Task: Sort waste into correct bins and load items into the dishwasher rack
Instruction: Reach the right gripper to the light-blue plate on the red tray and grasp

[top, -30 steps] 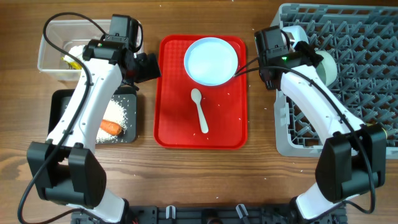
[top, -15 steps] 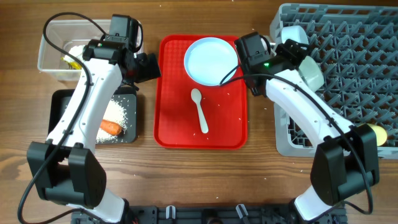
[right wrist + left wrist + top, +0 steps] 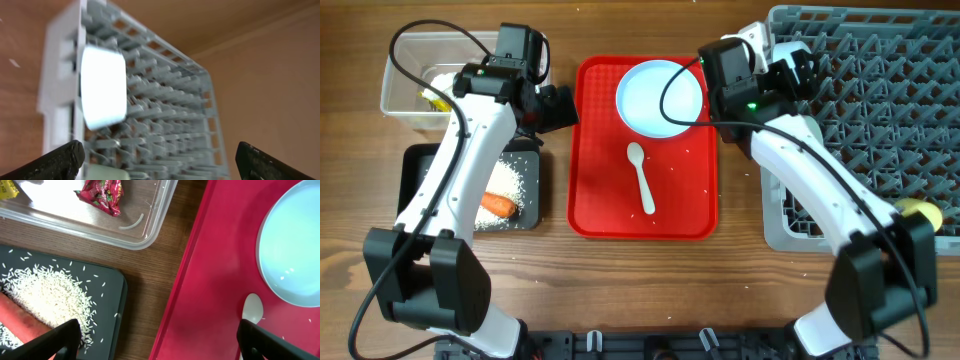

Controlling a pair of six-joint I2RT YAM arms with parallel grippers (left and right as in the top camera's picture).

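Overhead and wrist views: both pincers spread wide, gripping nothing.

Left of the red tray (image 3: pixel 610 200), nearest the robot, the black tray (image 3: pixel 415 160) holds the carrot (image 3: pixel 497 205) beside loose rice (image 3: pixel 517 178), with one side hidden under the left arm. Farther back, the clear tub (image 3: pixel 400 75) holds a red snack wrapper (image 3: pixel 102 192) whose print is too crumpled to read. On the red tray the white spoon (image 3: pixel 641 176) lies nearer and the pale blue plate (image 3: pixel 660 97) lies behind it. The left pincer (image 3: pixel 160 345) hangs over the red tray's left rim and the desk (image 3: pixel 740 280). Right of the red tray stands the dishwasher rack (image 3: pixel 900 100). A yellow cup (image 3: pixel 918 212) peeks out beside the right arm, and a pale bowl (image 3: pixel 102 85), blurred, sits at the rack's far corner. The right pincer (image 3: pixel 155 162) hangs there, fingers apart.
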